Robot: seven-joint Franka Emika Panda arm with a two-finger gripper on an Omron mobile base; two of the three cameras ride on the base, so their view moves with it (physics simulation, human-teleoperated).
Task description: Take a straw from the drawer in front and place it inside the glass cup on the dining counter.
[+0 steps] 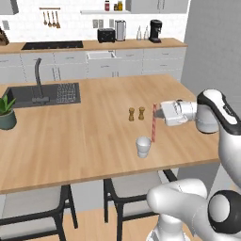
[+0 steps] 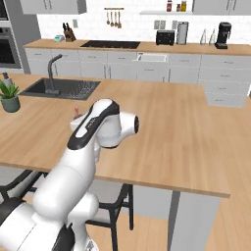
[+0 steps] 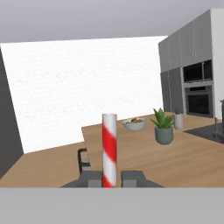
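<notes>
The jaws are clamped on the straw [image 1: 153, 123], which stands nearly upright above the surface [image 1: 94, 136], red and white striped; in the hand view the straw [image 3: 109, 148] rises straight up between the two dark fingertips [image 3: 90, 178], which press against its sides. The gripper [image 1: 159, 111] reaches in sideways from the right of the left base view, holding the straw near its upper end. The straw's lower end hangs just beside the rim of the cup [image 1: 143, 146], at its right edge; whether the tip is already inside the rim or only in front of it cannot be told. The cup stands upright on the light-wood surface, near the front edge above the stools [image 1: 129, 197]. Two small brown shakers [image 1: 136, 113] stand side by side a little behind the cup, close to the straw's left. Farther left, the dark sink [image 1: 44, 95] with its tap [image 1: 39, 80] is set into the surface, and a potted plant [image 1: 7, 113] sits at the left edge. In the right base view the arm's white upper link covers the cup and most of the straw; only a small reddish tip [image 2: 75, 111] shows just left of it. The hand view also takes in the plant [image 3: 163, 127] and a bowl [image 3: 134, 124] farther along the surface.
</notes>
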